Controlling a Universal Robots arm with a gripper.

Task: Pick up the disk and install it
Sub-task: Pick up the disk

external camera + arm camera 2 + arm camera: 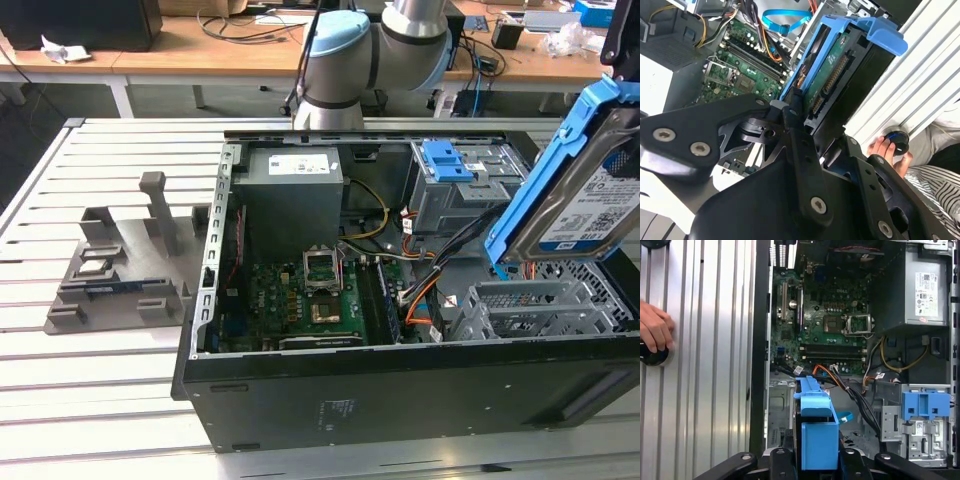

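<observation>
Tool [816,461] pinching the disk [588,195], we hover above the open case [400,385].
Its long axis tilts steeply; the drive cage [540,305] lies near its lower end.

In hand [815,463]: disk [815,432], over case [400,400]; motherboard [830,325] in case, below hand; power supply [920,290] beyond motherboard, farther from hand; case on counter [100,390].

A lab or workshop: opened computer case [400,400] on a slatted metal table [100,400], cable-strewn bench [200,55] behind.
</observation>
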